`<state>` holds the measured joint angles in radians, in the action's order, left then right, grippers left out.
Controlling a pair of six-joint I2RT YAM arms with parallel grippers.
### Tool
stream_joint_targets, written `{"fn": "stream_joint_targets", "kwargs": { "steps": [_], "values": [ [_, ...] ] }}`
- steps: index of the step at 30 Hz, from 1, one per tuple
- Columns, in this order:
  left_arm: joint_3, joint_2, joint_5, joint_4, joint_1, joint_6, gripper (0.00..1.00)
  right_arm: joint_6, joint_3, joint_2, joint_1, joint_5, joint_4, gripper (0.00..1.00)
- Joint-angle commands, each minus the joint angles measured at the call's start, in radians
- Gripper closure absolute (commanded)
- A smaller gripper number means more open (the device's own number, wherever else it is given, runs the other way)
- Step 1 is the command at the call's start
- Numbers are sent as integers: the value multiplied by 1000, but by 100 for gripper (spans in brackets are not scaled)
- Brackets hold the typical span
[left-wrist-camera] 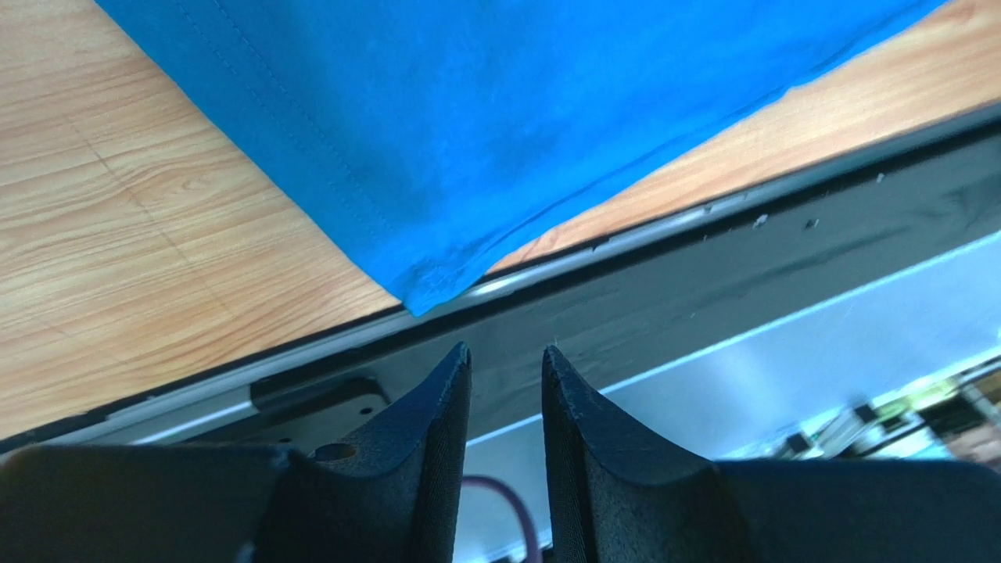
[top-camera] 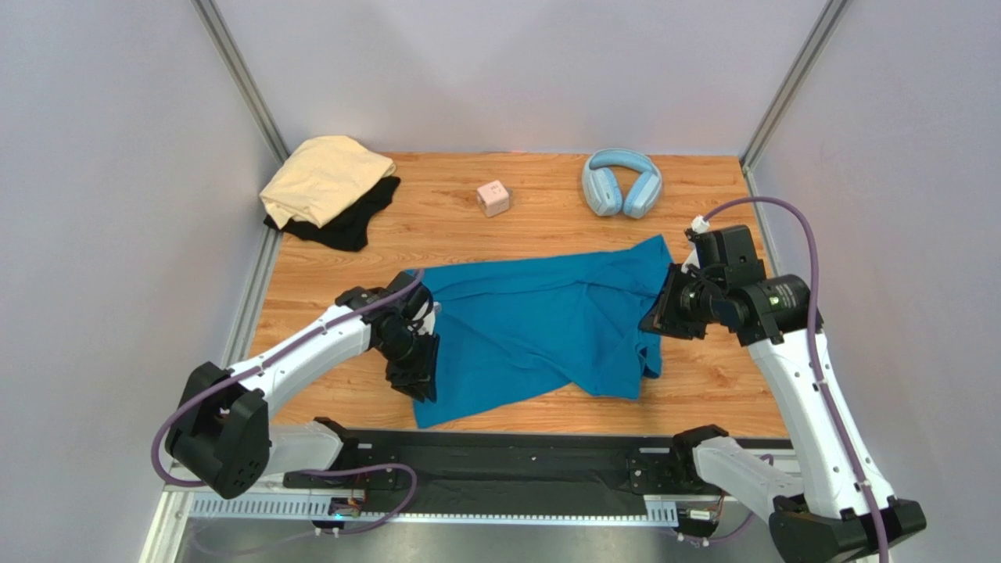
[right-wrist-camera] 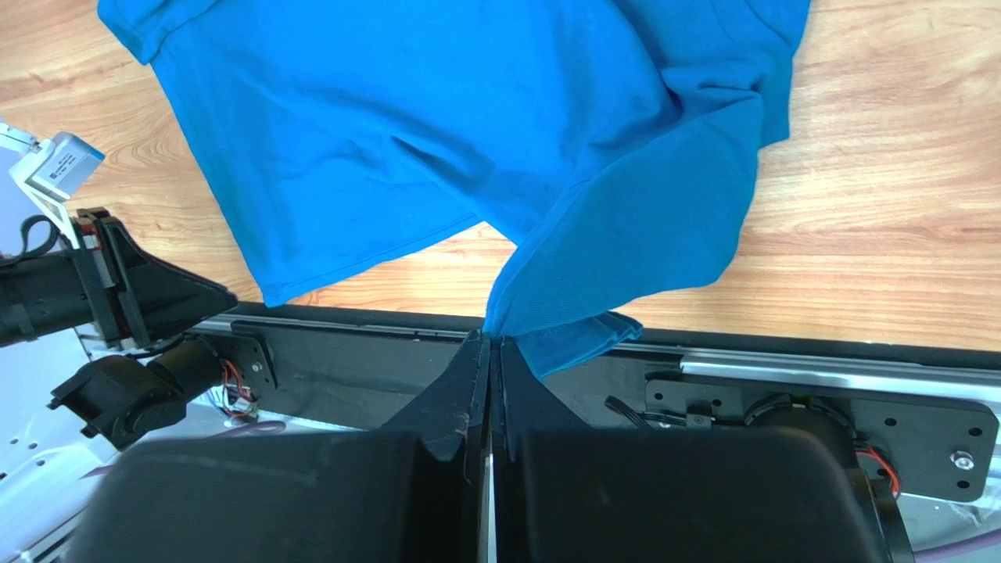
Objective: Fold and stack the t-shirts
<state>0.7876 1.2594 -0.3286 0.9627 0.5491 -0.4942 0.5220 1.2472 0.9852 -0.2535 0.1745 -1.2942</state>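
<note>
Black and two-fingered, the left claw has its jaws a little apart with nothing between them. Below its tips lies a stitched corner of the teal-blue cotton t-shirt, apart from them and right at the near edge of the wooden tabletop. The right claw is closed tight, pinching a raised fold of the same cloth at the garment's right side, so the fabric rises from the wood in a peak to its tips.

Seen from above, the teal shirt sprawls across the middle of the tabletop between the two arms. Its long axis runs left to right, with the right end swung farther from the bases. The double-stitched edge by the left claw looks like the bottom hem, so the shirt probably points neck to the right, though the collar is not plain to see.

The next fold likely turns on that free near-left corner: the left arm is much nearer and would reach back toward the near edge and down for it.

A pale tan folded t-shirt rests on a black t-shirt in the far left corner, well apart.
</note>
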Motion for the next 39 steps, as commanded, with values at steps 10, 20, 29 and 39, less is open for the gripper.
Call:
{"fn": "stream_joint_targets", "kwargs": {
  "steps": [10,20,29,39],
  "values": [
    [-140,-14,86,-128,20,-242,64,-114,97,99,7,51,49,100],
    [-177,-18,138,-111,20,-294,63,-146,86,121,30,91,59,100],
    [-198,-34,154,-108,22,-326,63,-148,89,135,43,114,70,100],
    [-179,31,118,-98,22,-313,65,-145,107,144,45,141,88,100]
  ]
}}
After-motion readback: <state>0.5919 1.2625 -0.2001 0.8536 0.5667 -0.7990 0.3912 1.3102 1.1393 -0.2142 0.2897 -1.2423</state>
